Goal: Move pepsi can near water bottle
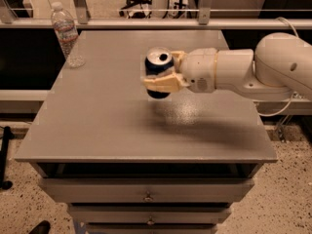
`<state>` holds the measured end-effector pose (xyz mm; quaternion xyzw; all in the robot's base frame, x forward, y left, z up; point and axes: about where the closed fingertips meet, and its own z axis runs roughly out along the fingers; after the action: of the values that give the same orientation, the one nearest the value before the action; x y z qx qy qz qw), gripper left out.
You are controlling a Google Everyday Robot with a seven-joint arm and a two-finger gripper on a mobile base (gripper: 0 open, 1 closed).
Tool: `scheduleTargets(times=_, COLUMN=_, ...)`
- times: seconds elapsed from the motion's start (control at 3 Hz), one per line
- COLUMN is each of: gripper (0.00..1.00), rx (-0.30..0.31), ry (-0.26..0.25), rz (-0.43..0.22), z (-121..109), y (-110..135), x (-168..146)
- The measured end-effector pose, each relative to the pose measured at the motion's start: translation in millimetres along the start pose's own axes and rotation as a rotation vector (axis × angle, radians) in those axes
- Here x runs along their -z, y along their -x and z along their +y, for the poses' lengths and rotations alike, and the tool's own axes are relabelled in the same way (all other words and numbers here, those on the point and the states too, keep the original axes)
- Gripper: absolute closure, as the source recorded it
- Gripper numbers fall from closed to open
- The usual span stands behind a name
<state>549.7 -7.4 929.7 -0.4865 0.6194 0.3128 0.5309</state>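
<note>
At the upper left of the frame the water bottle (67, 34) stands upright on the far left corner of the grey desk (97, 130), close to its back edge, clear and ribbed with a white cap and a pale label carrying a red band. Behind it a metal railing (146, 24) runs across the top of the frame. Moving right, a stretch of bare desk surface separates the bottle from the pepsi can (158, 62), which sits just left of the frame's centre, well apart from the bottle. The can is upright, dark blue with its silver top facing up, and it is clasped by the gripper (158, 76): one tan finger (163, 83) crosses the can's front side and the other shows behind the can's upper right edge, so the gripper is clenched around the can. The can appears to hang a little above the desk, with a soft shadow on the surface below and to the right of it. Further right, the white arm (234, 72) reaches in horizontally from the right edge of the frame, ending in a rounded joint at the upper right. Below the desk top, drawers (146, 189) fill the lower part of the frame.
</note>
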Motion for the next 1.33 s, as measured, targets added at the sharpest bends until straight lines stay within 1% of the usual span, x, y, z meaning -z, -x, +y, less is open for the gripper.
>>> scheduleTargets(times=0.33, gripper=1.0, rx=0.029, ry=-0.014, rz=-0.06, z=-37, y=16, x=-39)
scheduleTargets(times=0.67, gripper=1.0, rx=0.033, ry=-0.026, rz=-0.087, z=-68, y=24, x=-79)
scheduleTargets(times=1.0, gripper=1.0, rx=0.011, ry=-0.02, rz=-0.075, z=-92, y=24, x=-131)
scheduleTargets(times=1.33, gripper=1.0, rx=-0.012, ry=-0.017, rz=-0.049, z=-110, y=18, x=-174)
